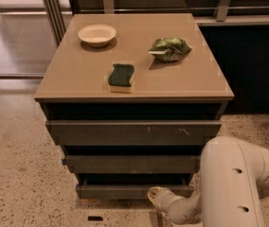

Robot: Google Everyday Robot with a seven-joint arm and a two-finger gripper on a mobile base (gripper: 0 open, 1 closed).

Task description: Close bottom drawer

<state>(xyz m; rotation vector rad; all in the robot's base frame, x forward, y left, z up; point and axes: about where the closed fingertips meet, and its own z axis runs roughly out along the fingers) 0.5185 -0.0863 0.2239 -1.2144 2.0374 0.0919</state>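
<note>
The bottom drawer [125, 191] is the narrowest dark grey-brown front, low on the cabinet, nearly flush under the mid-width drawer [130, 164]. Only a thin dark gap shows above it. My gripper [154, 196] is at the end of the white arm [229, 188], low at the drawer's front, right of its middle, touching or almost touching the front. The widest drawer [133, 132] with pale scratches is above.
On the tan cabinet top [77, 74] stand a cream bowl [97, 34], a green and yellow sponge [121, 77] and a green crumpled bag [169, 48]. Speckled floor surrounds the cabinet. A dark counter base stands at the right, metal posts at the back left.
</note>
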